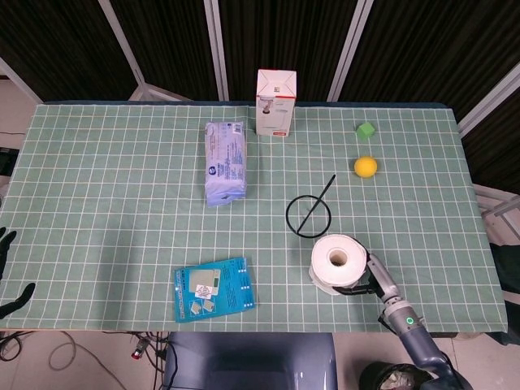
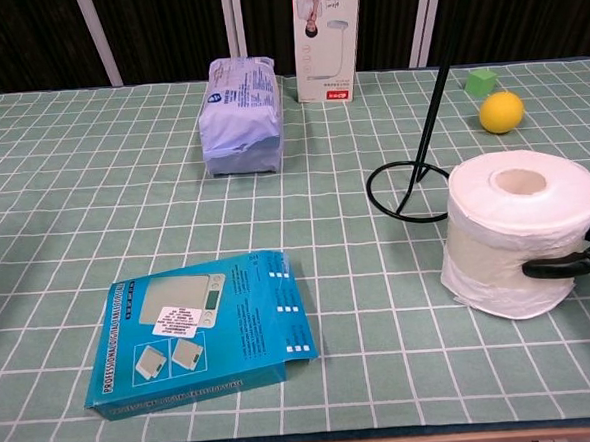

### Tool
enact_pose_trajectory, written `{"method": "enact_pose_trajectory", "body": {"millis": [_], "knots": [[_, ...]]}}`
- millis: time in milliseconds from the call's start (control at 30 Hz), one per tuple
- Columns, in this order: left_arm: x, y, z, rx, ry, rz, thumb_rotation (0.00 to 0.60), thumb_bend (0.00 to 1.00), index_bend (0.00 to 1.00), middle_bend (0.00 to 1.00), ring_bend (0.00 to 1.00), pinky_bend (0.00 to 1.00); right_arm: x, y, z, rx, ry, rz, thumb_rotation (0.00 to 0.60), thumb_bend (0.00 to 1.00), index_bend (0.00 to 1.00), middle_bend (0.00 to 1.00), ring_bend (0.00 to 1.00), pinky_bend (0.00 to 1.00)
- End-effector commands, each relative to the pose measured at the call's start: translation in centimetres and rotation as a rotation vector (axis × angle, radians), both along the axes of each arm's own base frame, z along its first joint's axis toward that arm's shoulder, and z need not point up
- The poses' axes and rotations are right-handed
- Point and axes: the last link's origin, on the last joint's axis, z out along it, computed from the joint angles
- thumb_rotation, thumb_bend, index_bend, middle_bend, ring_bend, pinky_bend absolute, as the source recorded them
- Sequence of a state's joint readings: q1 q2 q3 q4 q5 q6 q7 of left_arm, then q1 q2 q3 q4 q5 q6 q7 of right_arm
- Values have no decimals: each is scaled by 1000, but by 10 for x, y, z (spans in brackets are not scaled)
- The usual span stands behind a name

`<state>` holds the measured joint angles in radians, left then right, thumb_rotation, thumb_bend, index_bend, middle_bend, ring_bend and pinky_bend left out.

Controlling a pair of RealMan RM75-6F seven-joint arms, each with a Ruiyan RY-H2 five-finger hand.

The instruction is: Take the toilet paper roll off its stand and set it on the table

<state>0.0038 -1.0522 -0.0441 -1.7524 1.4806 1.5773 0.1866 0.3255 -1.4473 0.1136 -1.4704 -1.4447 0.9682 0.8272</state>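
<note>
The white toilet paper roll (image 1: 335,262) (image 2: 513,231) stands upright, core up, on the green checked tablecloth just in front of the black wire stand (image 1: 309,214) (image 2: 414,188), which is bare. My right hand (image 1: 371,279) (image 2: 578,258) grips the roll from its right side, dark fingers wrapped around the lower part. Whether the roll rests fully on the cloth I cannot tell. My left hand (image 1: 6,272) shows as dark fingers at the left edge of the head view, off the table and holding nothing.
A blue scale box (image 1: 213,289) (image 2: 206,330) lies front left. A tissue pack (image 1: 224,162) (image 2: 239,113) and a white carton (image 1: 276,101) (image 2: 328,37) sit further back. A yellow ball (image 1: 366,166) (image 2: 501,111) and green cube (image 1: 366,130) (image 2: 482,80) lie far right.
</note>
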Motion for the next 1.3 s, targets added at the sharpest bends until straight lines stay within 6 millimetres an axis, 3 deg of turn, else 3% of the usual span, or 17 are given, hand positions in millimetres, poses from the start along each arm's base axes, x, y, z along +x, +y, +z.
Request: {"method": "enact_pose_trajectory", "body": {"millis": [33,167,333,500,600,767,1000,1300], "knots": [[0,0,-1,-4,2,-1,600,222,50,0,0,0,1,0,9,10,-2,24,600,0,0,0,0,0],[1,0,-1,-6,1,-1,600,222,50,0,0,0,-4,-4,34,-20,8,37,600,0,0,0,0,0],[0,0,1,3,-3,3,600,222,50,0,0,0,-14,0,89,-121,58,70,600,0,0,0,0,0],[0,-1,3,4,-16,1,600,222,50,0,0,0,-28,38,152,-152,202,115,600,0,0,0,0,0],[0,-2,4,8,-17,-3,600,222,50,0,0,0,-35,63,172,-164,321,133,600,0,0,0,0,0],[1,-2,3,0,-15,-5,600,222,49,0,0,0,-42,89,168,-290,688,180,600,0,0,0,0,0],[3,-4,3,-9,-24,-28,600,222,49,0,0,0,-34,88,153,-478,1063,327,600,0,0,0,0,0],[1,-1,1,-22,-20,-35,600,222,49,0,0,0,-39,83,147,-552,1152,348,600,0,0,0,0,0]]}}
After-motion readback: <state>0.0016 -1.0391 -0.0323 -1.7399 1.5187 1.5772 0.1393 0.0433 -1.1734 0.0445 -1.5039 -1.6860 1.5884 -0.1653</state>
